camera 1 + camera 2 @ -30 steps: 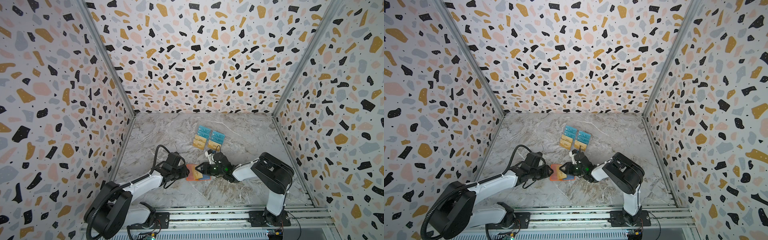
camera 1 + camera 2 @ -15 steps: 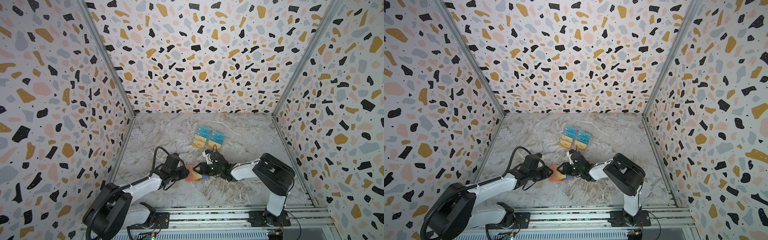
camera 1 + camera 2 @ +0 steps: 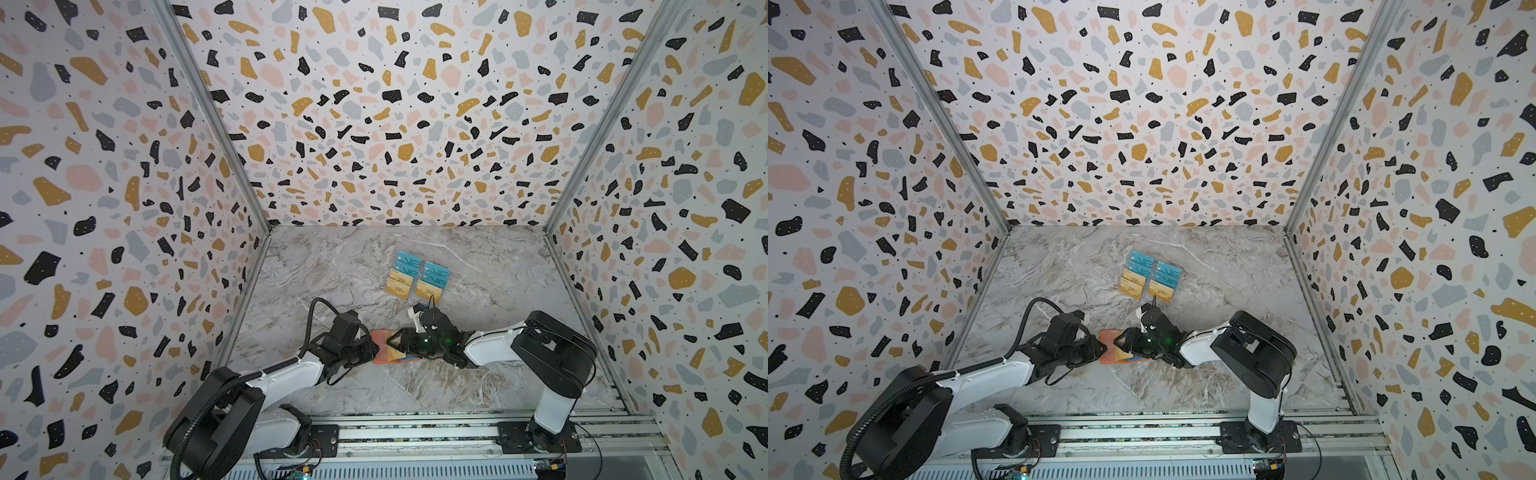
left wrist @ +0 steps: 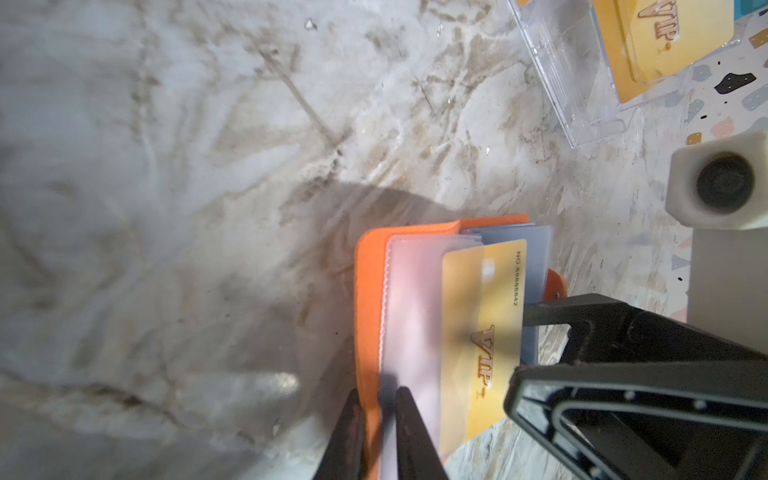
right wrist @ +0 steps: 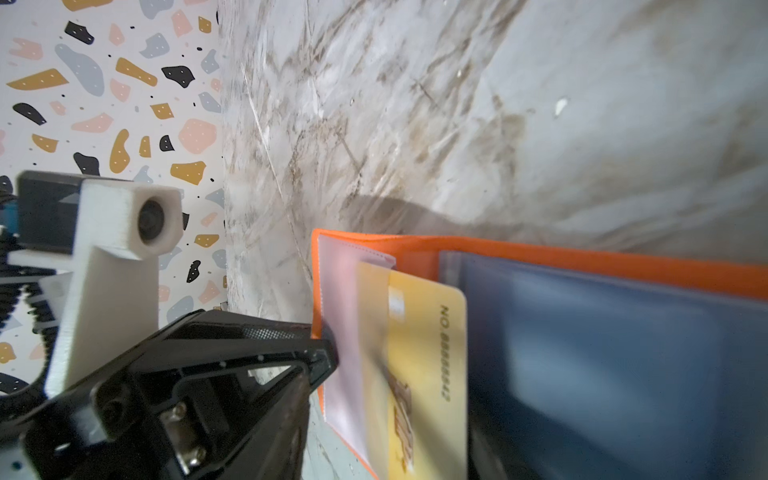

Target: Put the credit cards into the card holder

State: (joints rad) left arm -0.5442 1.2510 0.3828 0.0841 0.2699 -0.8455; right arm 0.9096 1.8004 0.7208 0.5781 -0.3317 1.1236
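Gold VIP-embossed credit card (image 4: pixel 482 332) sits partway in a clear sleeve (image 4: pixel 411 311) of the open orange card holder (image 4: pixel 368 291), lying on the marble table (image 4: pixel 208 208); the left gripper (image 4: pixel 378 399) clamps its cover, the right gripper (image 4: pixel 523 340) gapes beside the card.

Terrazzo-patterned walls (image 3: pixel 374 124) are enclosing three sides; grey marbled floor (image 3: pixel 332 270) is showing brownish veining, possibly scuffing; light is falling evenly.

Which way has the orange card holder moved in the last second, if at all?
No, not visibly. In both top views the card holder lies as far in front of the clear rack as before.
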